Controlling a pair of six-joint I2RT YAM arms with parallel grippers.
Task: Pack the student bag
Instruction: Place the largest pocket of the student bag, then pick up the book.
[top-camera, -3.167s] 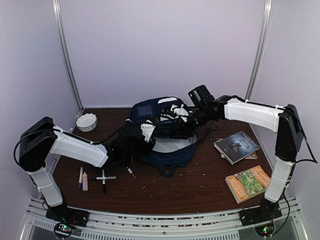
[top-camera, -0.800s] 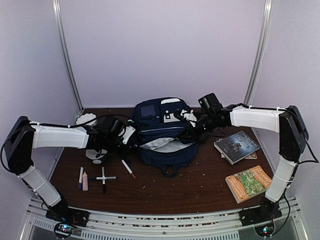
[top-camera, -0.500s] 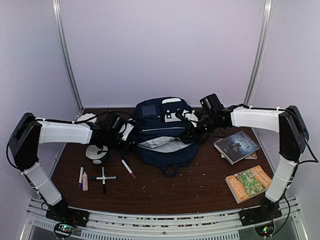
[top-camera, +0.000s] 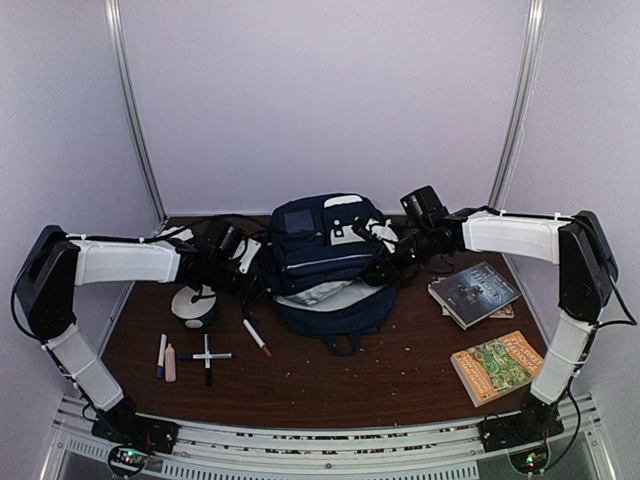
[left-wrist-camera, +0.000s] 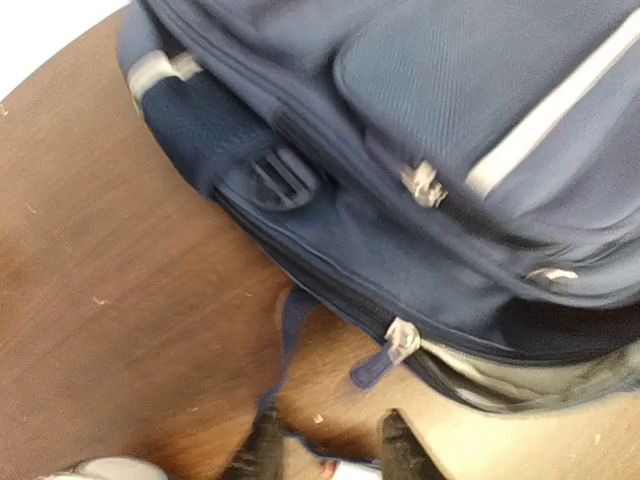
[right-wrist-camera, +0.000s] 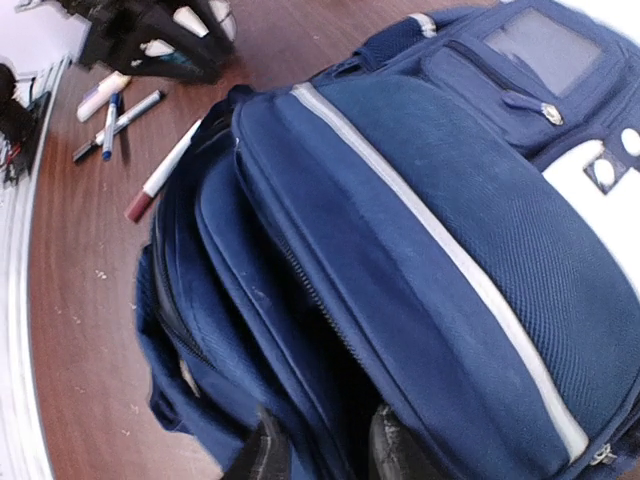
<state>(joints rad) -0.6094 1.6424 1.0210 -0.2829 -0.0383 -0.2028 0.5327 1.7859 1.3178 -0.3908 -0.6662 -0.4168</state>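
Note:
The student bag (top-camera: 325, 250), navy with white stripes, stands at the table's middle, its main mouth unzipped and grey lining (top-camera: 325, 293) showing. My left gripper (top-camera: 256, 276) is at the bag's left side, low over the table. In the left wrist view the left gripper (left-wrist-camera: 330, 452) is open with a marker and a blue strap showing between its fingers, just short of a zipper pull (left-wrist-camera: 386, 360) on the bag (left-wrist-camera: 450, 150). My right gripper (top-camera: 385, 266) is at the bag's right rim. There the right gripper (right-wrist-camera: 328, 455) has its fingers apart, astride a fold of the bag (right-wrist-camera: 420, 250).
A red-tipped marker (top-camera: 257, 338) lies left of the bag's front. More pens (top-camera: 165, 358) and two crossed markers (top-camera: 207, 354) lie near the front left. A white round thing (top-camera: 193, 305) sits under the left arm. Two books (top-camera: 474, 292) (top-camera: 497, 365) lie right.
The left gripper's jaws have parted from nearly shut; the right's are less open than before. The bag's mouth has sagged a little and shows less lining. The left gripper has drawn slightly back from the bag's left rim.

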